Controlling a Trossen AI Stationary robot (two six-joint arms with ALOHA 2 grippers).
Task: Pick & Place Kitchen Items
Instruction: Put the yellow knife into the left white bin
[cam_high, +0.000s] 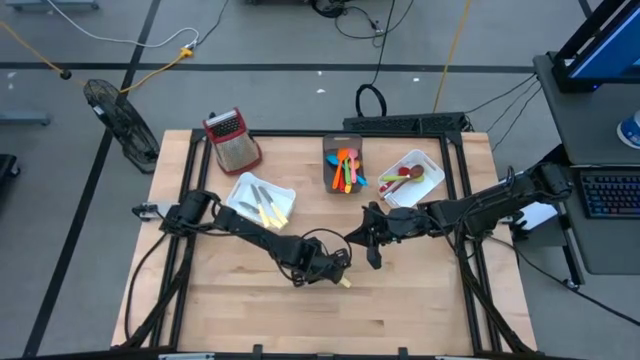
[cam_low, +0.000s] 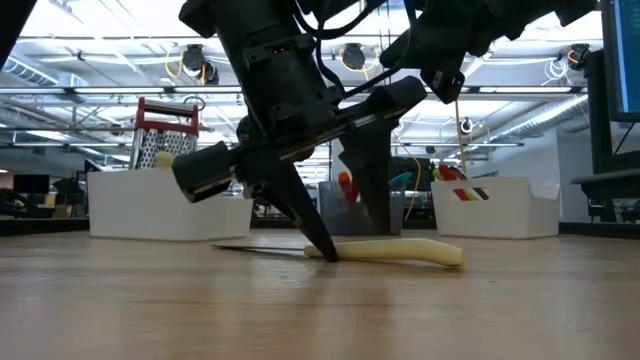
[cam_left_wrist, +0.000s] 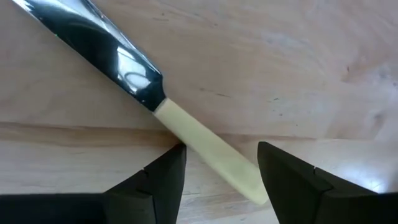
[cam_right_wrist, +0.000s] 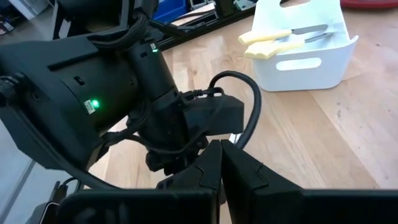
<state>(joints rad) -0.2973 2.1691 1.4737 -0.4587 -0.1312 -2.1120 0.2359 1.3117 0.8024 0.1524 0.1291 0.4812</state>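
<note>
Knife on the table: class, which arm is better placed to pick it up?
Left. The left gripper straddles the knife handle, fingers open either side. The right gripper hangs shut beside it.

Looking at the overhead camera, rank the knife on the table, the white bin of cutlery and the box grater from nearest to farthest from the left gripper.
Measured from the left gripper in the high view:
1. Cream-handled knife: lying on the table right at the open fingers, which straddle its handle.
2. White bin of cutlery: back toward the left arm's base.
3. Box grater: beyond that bin, at the table's far left corner.
</note>
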